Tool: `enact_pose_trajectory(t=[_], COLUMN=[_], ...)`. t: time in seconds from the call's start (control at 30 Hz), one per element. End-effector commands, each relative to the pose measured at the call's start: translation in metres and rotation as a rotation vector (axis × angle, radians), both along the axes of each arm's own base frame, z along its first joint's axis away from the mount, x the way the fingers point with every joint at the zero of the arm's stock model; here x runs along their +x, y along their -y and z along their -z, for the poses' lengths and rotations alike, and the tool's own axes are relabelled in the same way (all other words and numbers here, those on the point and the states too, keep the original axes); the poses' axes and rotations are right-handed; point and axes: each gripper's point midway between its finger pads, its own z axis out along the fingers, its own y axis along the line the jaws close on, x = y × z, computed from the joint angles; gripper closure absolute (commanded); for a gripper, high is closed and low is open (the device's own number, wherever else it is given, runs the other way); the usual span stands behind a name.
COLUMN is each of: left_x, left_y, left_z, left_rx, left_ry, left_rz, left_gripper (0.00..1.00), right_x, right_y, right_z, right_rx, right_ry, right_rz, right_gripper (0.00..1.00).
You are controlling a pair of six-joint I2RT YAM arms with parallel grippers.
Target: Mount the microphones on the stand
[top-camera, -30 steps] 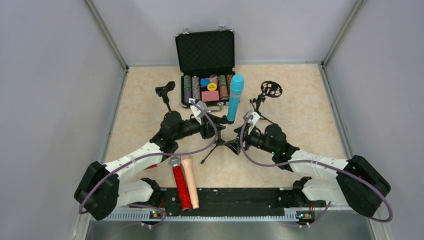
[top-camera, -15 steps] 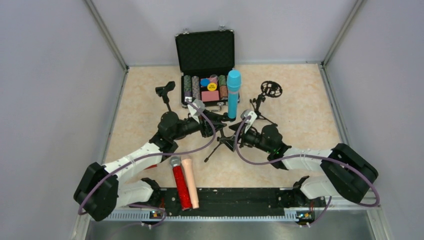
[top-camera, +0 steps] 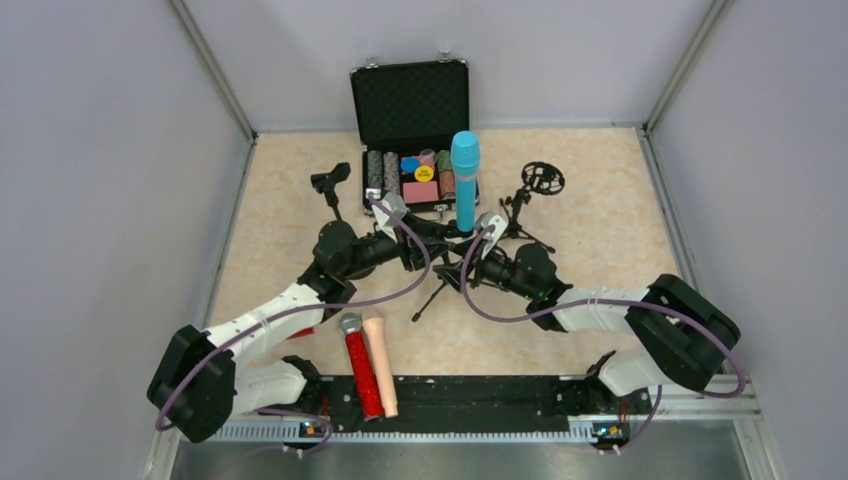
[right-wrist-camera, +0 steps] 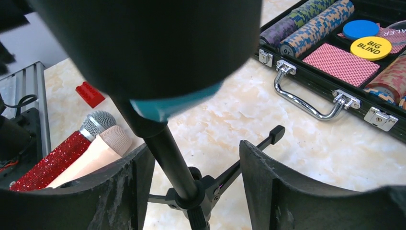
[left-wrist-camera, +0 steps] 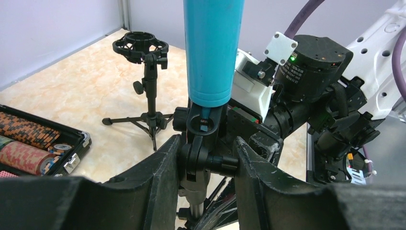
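Two microphones are lying flat on the table (top-camera: pixel 620 230), not yet mounted: the red microphone (top-camera: pixel 361 372) and the peach microphone (top-camera: pixel 381 362), side by side near the base of your left arm (top-camera: pixel 270 318), long axes running near to far, heads pointing away from you. The blue microphone (top-camera: pixel 464 180) is standing upright in the clip (left-wrist-camera: pixel 203 127) of the stand (top-camera: pixel 437 288). Your left fingers (left-wrist-camera: pixel 158 177) are pinching that clip from both sides; your right fingers (right-wrist-camera: pixel 136 182) are straddling the pole (right-wrist-camera: pixel 168 152) lower down, spread wide, touching nothing. Your left arm is sitting nearer the next pick, so I judge the reach is falling to it.
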Motion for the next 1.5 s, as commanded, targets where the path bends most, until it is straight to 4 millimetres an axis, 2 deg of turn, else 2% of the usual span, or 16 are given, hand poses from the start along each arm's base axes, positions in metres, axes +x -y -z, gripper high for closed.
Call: enact_pose_trajectory(t=[0.0, 0.47, 0.6, 0.67, 1.0, 1.13, 1.47], left_x=[-0.009, -0.002, 0.004, 0.008, 0.028, 0.039, 0.058], left_y=[-0.002, -0.014, -0.022, -0.025, -0.036, -0.044, -0.062], left_z=[-0.083, -0.111, -0.121, -0.123, -0.123, -0.117, -0.108], left_rx=[-0.182, -0.263, -0.283, -0.281, -0.225, -0.175, -0.097], left_ry=[0.188, 0.239, 0.259, 0.258, 0.214, 0.171, 0.096], left_rz=[0.016, -0.072, -0.133, -0.165, -0.293, -0.367, -0.517], left_gripper=[1.0, 1.0, 1.0, 1.0, 1.0, 1.0, 1.0], right_x=[0.003, 0.002, 0.001, 0.001, 0.008, 0.012, 0.018], right_y=[-0.014, -0.015, -0.011, -0.009, -0.001, 0.003, 0.006], right_z=[-0.018, 0.001, 0.01, 0.013, 0.025, 0.03, 0.031], right_rx=[0.035, 0.01, -0.006, -0.012, -0.05, -0.079, -0.123], right_ry=[0.061, 0.017, 0.001, -0.007, -0.03, -0.033, -0.008], right_rz=[-0.027, -0.025, -0.017, -0.007, 0.063, 0.104, 0.167], right_gripper=[0.4, 0.75, 0.94, 1.0, 1.0, 1.0, 1.0])
